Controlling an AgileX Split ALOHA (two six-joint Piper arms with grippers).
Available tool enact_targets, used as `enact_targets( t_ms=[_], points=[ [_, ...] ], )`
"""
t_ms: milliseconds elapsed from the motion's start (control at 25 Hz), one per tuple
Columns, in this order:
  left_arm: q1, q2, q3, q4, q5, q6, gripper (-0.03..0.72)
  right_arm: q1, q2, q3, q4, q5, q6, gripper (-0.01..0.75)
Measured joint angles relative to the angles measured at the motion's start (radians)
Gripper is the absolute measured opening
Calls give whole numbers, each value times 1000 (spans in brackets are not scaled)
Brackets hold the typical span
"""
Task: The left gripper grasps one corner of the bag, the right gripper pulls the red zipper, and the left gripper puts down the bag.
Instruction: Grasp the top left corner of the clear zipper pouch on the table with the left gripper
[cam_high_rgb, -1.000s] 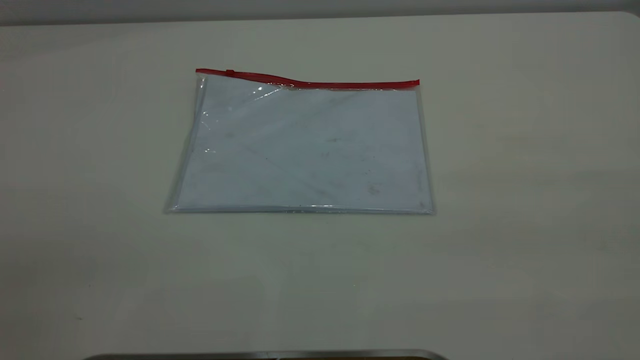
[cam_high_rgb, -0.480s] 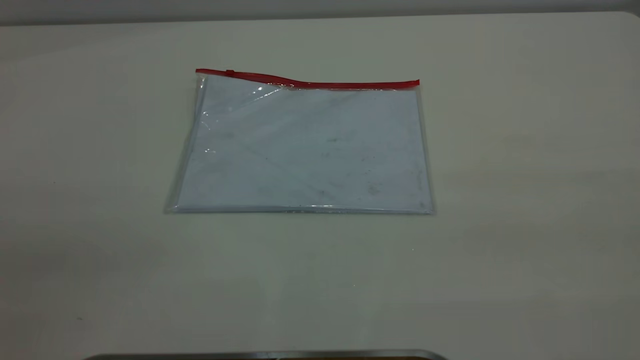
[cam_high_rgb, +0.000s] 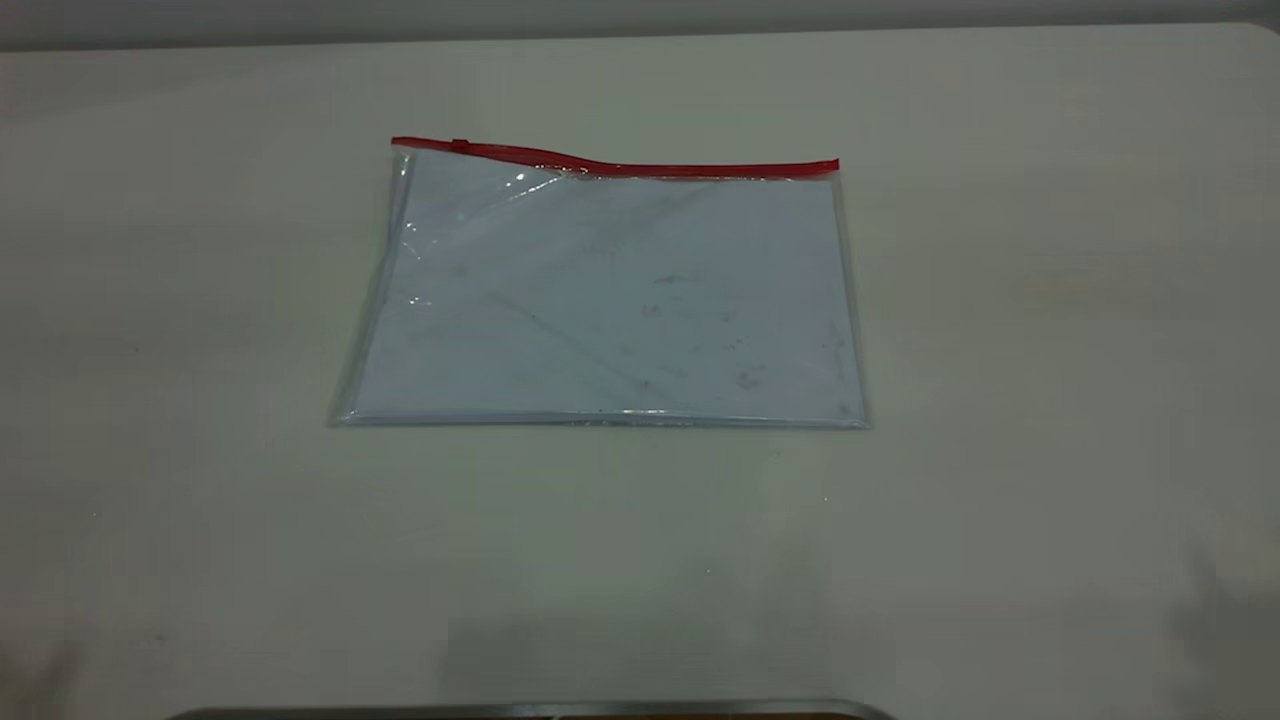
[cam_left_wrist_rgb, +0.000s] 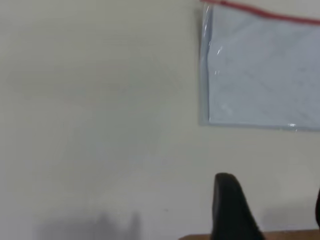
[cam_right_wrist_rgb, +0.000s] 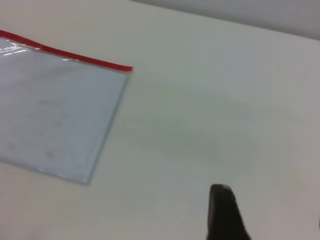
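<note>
Nothing on the bag (cam_high_rgb: 600, 300) has shifted; its red zipper (cam_high_rgb: 640, 167) lies far-side, beyond both grippers, fingers' spread perhaps unreadable.

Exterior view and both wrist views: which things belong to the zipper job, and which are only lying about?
Belong to the job:
bag, flat on the table
red zipper along its far edge
slider tab near the zipper's left end
left end effector, open, clear of the bag
right end effector, open, clear of the bag

Only there:
table
grey strip at the near edge
</note>
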Motion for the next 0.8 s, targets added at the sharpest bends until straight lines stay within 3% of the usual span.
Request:
enact_targets(
  t_ms=[200,440,640,800],
  points=[
    [0,297,-87,-4,-105,84,497,0,315,-74,264,-116,-235,510],
    [0,633,-191,-4,-336,102,497,0,642,-265,643,-75,-597,511],
    [0,923,-353,-12,-344,132,497,3,867,-401,966,40,-881,511],
    [0,1101,-497,-83,-318,239,497,43,1010,-476,1128,69,-1059,511]
  ],
)
